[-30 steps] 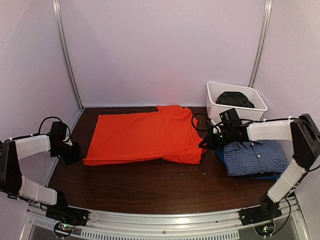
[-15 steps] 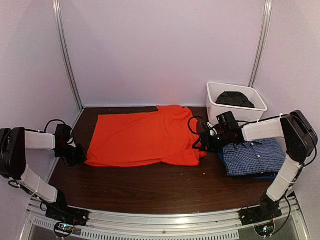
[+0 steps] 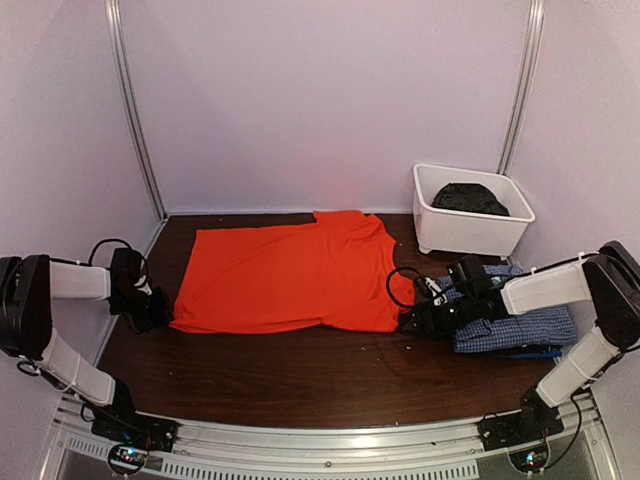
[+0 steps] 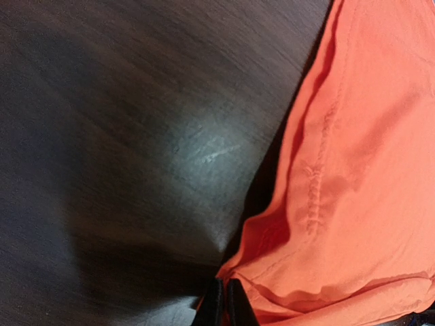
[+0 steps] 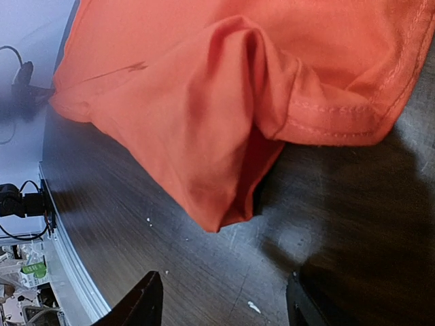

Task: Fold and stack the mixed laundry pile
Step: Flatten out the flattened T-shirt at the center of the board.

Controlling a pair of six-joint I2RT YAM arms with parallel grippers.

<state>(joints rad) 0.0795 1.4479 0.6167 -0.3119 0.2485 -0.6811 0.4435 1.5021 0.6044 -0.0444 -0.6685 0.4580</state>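
Your left end effector is pinching shut on the near left corner of the orange shirt. The orange shirt is lying flat on the table. Your right end effector is hanging open by its sleeve, holding nothing. The checked shirt is lying folded under your right arm. A black cloth is sitting in the tub.
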